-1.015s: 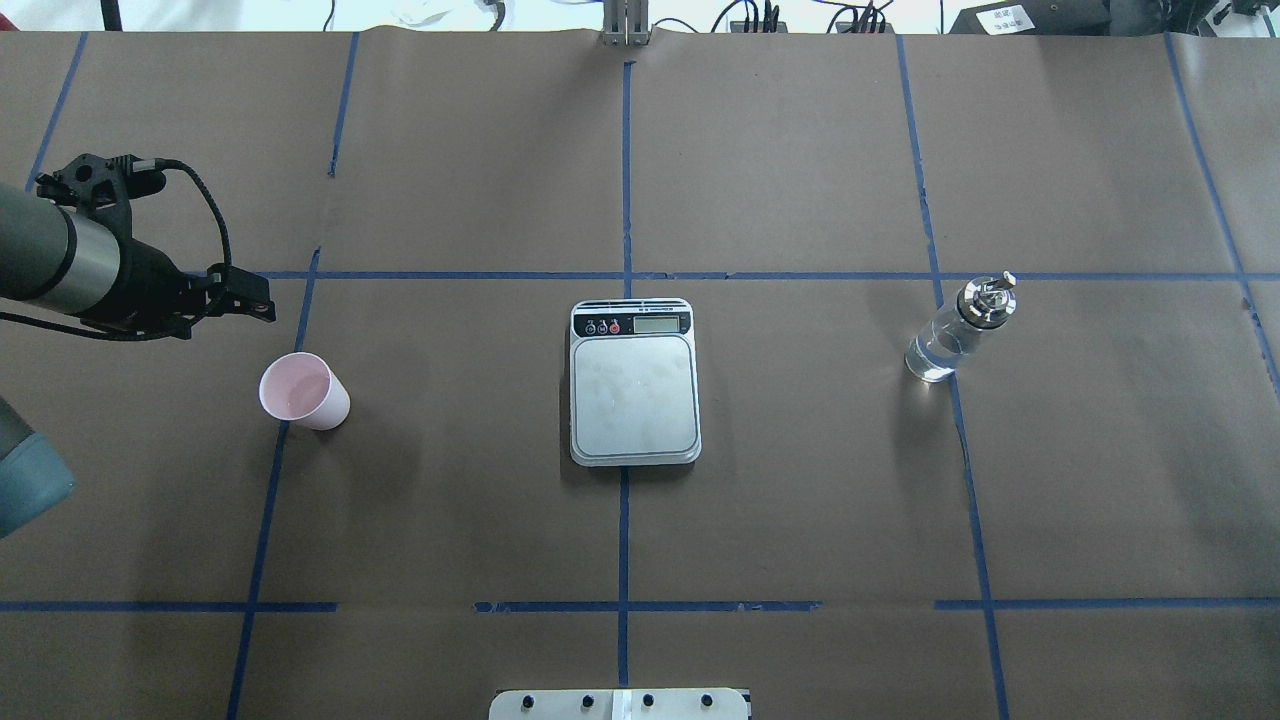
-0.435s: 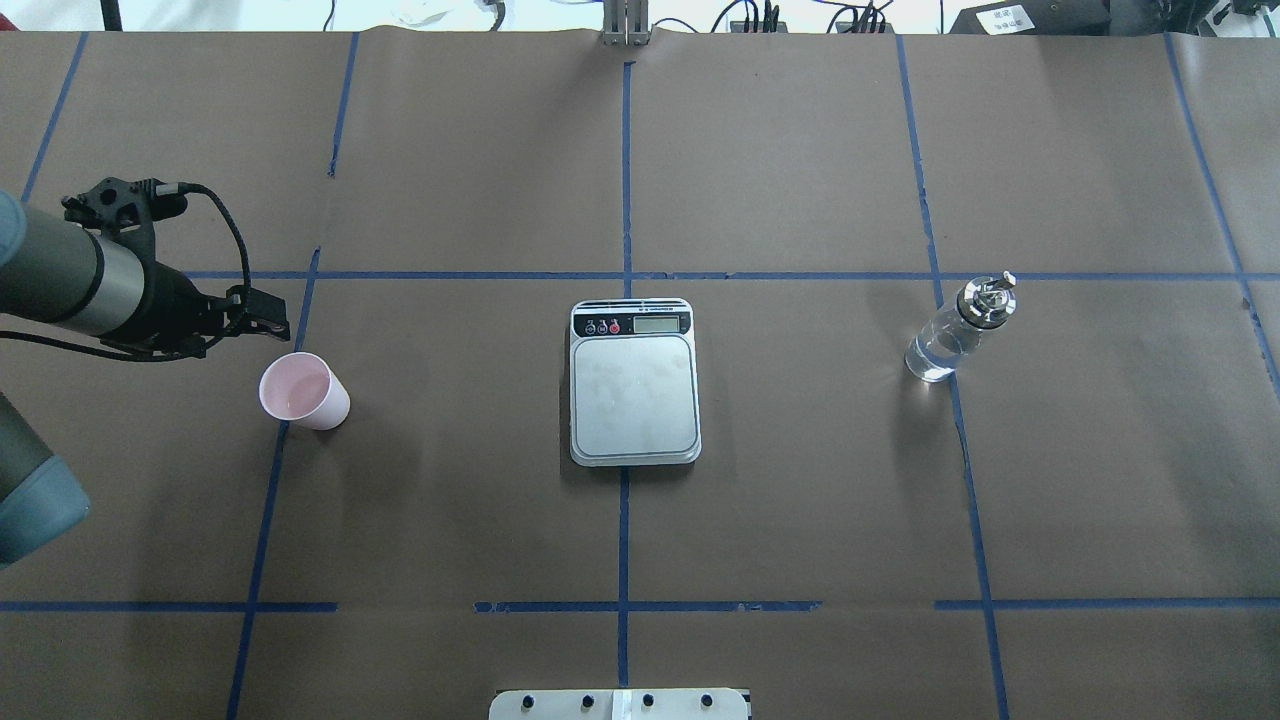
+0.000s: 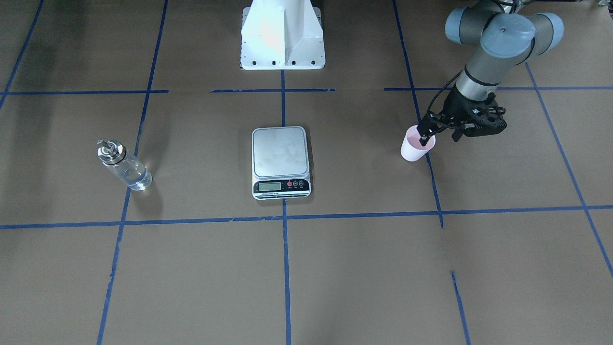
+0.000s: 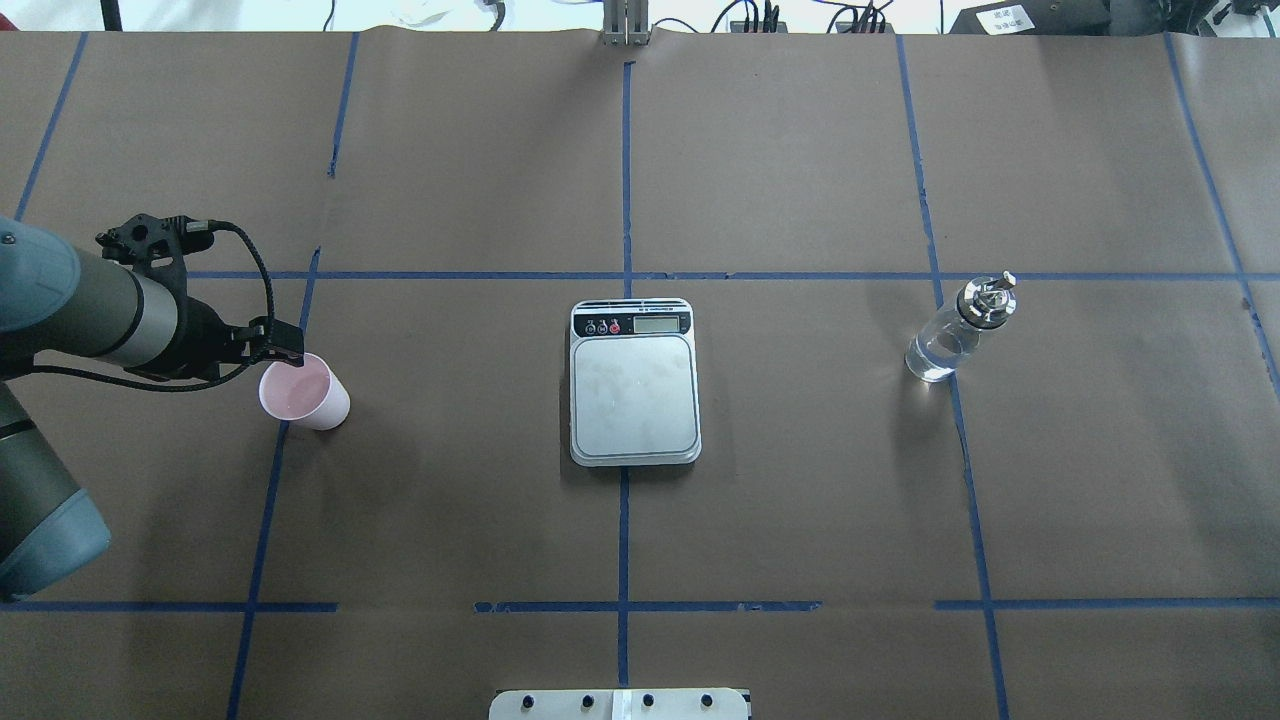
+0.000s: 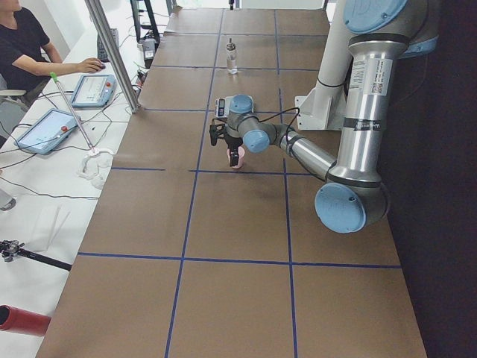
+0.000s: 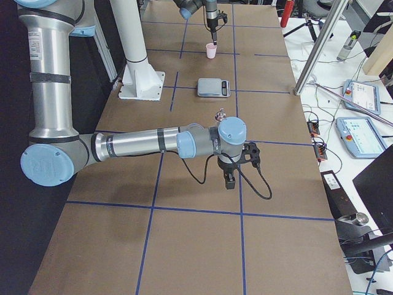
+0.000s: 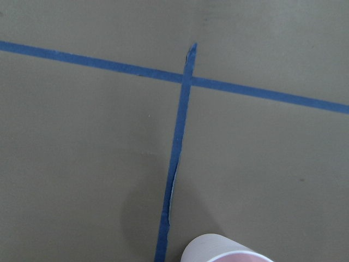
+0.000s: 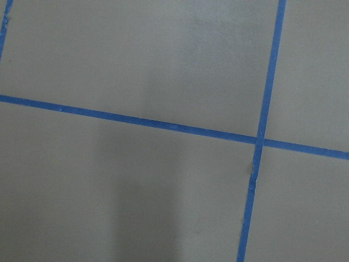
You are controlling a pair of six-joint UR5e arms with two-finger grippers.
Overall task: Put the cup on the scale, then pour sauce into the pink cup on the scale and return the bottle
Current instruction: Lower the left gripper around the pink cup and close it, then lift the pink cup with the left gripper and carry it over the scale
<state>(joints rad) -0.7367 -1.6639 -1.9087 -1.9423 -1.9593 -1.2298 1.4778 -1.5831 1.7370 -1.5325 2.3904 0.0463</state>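
A brown-paper-covered table (image 4: 800, 500) gridded with blue tape (image 4: 622, 540) fills the frame, with cables (image 4: 760, 18) along the top edge. At left, the left gripper (image 4: 283, 345), jaws seemingly parted, hangs at the rim of the upright pale pink tapered cup (image 4: 305, 392). At centre lies the rectangular steel-topped scale (image 4: 634, 393), long axis top-to-bottom and display uppermost, while at right stands the clear glass bottle (image 4: 945, 340), spout pointing upper right; the right gripper (image 6: 228, 179) is parted.

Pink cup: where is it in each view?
Front-facing: cup right of centre, scale to its left.
Overhead: cup at left, scale to its right.
Exterior left: cup near centre.
Exterior right: cup at top, beyond the scale.
Left wrist: cup at bottom edge, cut off.
Right wrist: not in it.
Landmark: the blue tape line by its base.
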